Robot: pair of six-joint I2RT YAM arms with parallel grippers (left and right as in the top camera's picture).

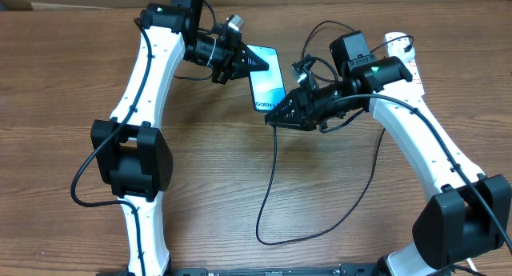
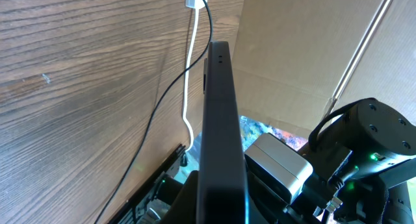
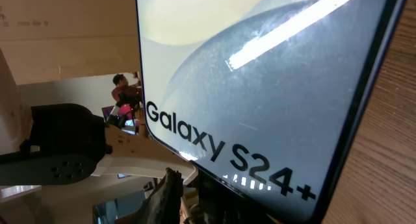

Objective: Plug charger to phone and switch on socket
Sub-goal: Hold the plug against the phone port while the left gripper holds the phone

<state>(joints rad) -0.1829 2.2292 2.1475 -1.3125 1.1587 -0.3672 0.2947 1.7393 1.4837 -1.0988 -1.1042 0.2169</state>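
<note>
Charger [image 1: 268, 188]: slack loop; tip at phone [image 1: 266, 78] near edge.
Right gripper [image 1: 278, 116]: narrow, pinching the tip.
Left gripper [image 1: 252, 62]: clamped on phone's far end.
Socket [image 1: 398, 42]: far right, partly hidden.
Risk: misaligned tip jams or twists phone loose.

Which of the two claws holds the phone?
The left claw, shut on the phone at its plain end; the right claw only nears the end with text.

The overhead camera looked straight down at the brown wooden table [image 1: 240, 196]. Both wrist cameras faced past their fingers [image 1: 254, 62], very close to the slim black-edged blue-screen phone [image 1: 266, 78], shared by all views.
</note>
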